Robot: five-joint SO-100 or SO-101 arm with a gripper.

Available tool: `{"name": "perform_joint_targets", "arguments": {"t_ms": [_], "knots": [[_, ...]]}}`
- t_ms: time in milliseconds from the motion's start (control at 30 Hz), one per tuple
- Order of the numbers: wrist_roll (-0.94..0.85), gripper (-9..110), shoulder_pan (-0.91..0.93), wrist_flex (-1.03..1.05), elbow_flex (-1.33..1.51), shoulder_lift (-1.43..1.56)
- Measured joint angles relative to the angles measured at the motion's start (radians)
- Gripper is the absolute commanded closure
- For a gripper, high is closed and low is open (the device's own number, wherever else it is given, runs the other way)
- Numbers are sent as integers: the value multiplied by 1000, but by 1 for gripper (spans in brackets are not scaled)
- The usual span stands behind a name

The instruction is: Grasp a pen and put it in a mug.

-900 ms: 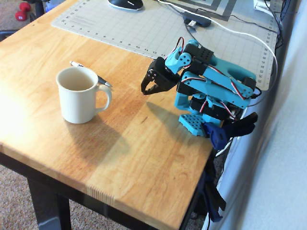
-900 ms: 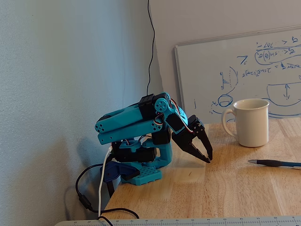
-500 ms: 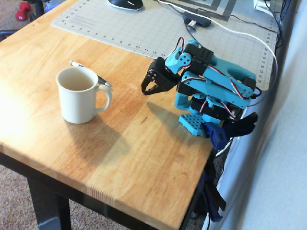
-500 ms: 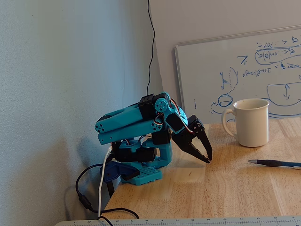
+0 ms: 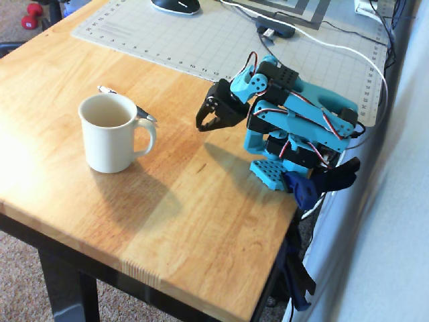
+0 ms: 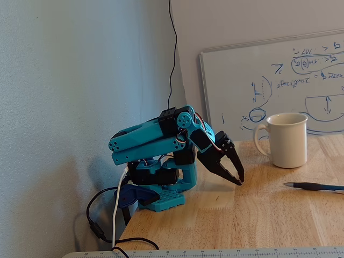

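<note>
The cream-white mug stands upright on the wooden table, left of the arm in the overhead view, its handle toward the arm. The dark pen lies flat on the table just behind the mug. The mug hides its middle, and both silvery ends show. In the fixed view the pen lies in front of the mug. My gripper is on the folded teal arm, points down at the table and holds nothing. It also shows in the fixed view, with the jaws meeting at the tips.
A grey cutting mat with a computer mouse and a white cable lies at the table's back. The arm's base is clamped at the table's right edge. A whiteboard leans on the wall behind the mug.
</note>
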Motion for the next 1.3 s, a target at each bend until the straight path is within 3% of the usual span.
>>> {"name": "perform_joint_targets", "arguments": {"t_ms": [133, 267, 767, 967, 1300], "knots": [[43, 101, 0, -130, 0, -100], [207, 101, 0, -276, -20, -215], [1114, 86, 0, -773, -250, -742], [1355, 84, 0, -848, -443, -1072], [1574, 84, 0, -865, -713, -1522]]}}
